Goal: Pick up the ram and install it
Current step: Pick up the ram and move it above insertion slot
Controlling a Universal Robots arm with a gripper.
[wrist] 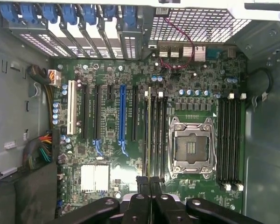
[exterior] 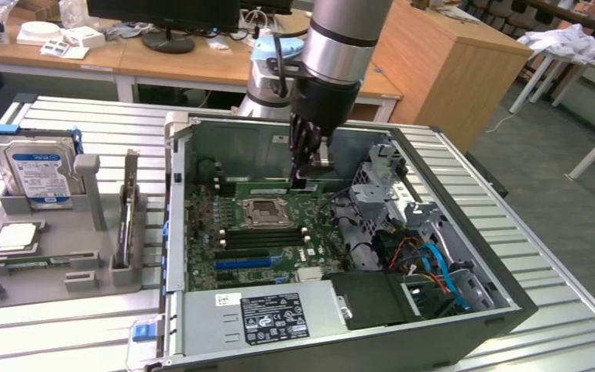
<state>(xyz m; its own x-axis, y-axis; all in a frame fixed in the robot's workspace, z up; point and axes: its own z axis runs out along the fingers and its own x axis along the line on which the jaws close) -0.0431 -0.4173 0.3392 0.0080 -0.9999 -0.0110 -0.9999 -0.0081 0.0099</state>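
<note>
Lab bench room, slatted metal table (exterior: 70, 116) w/ open PC case (exterior: 504, 310) on it. I see the gripper (exterior: 303, 180) down inside the case over the mobo (exterior: 276, 248). Claw (wrist: 149, 182) is pressed together, tips right at one end of the ram (wrist: 148, 130). Ram (exterior: 266, 187) hangs edge-on from the gripper, above the board. Gray tray (exterior: 60, 256) w/ hard drive (exterior: 37, 170) sits along the table's edge at the exterior view's left.

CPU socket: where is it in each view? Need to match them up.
Exterior view: CPU socket mid-motherboard, by the gripper.
Wrist view: CPU socket between two banks of black memory slots.
Shared landmark: blue slot, in the wrist view too.
</note>
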